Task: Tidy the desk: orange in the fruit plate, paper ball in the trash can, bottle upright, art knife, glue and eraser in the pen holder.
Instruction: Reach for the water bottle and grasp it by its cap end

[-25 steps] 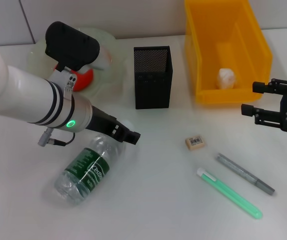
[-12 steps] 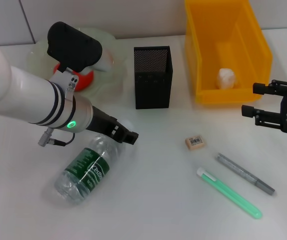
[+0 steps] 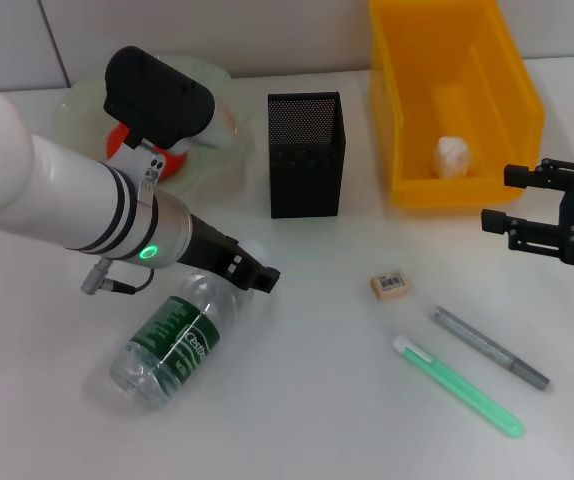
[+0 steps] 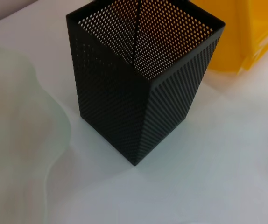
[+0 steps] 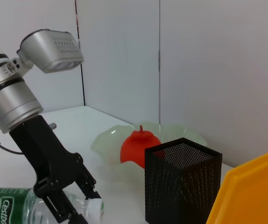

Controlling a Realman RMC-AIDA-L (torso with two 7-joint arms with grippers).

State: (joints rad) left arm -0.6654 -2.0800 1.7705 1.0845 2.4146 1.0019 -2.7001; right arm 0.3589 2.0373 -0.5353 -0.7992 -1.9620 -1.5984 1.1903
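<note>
The bottle (image 3: 172, 340) lies on its side at the front left, its white cap (image 5: 95, 209) pointing toward the pen holder (image 3: 305, 155). My left gripper (image 3: 255, 274) is down at the cap end, open, with a finger on each side of the neck. The orange (image 3: 170, 158) sits in the fruit plate (image 3: 212, 100), partly hidden behind my left arm. In the trash can (image 3: 407, 120) lies the paper ball (image 3: 452, 155). The eraser (image 3: 389, 285), a grey art knife (image 3: 489, 347) and a green glue stick (image 3: 457, 385) lie on the table at the right. My right gripper (image 3: 500, 198) hovers open beside the bin.
The left wrist view looks down on the pen holder (image 4: 143, 84), with the plate's rim (image 4: 54, 121) on one side and the yellow bin (image 4: 260, 28) on the other. A wall stands close behind the table.
My left arm's upper wrist has shifted slightly to the right while its gripper stays at the bottle's cap. The bottle and my right arm have not moved.
</note>
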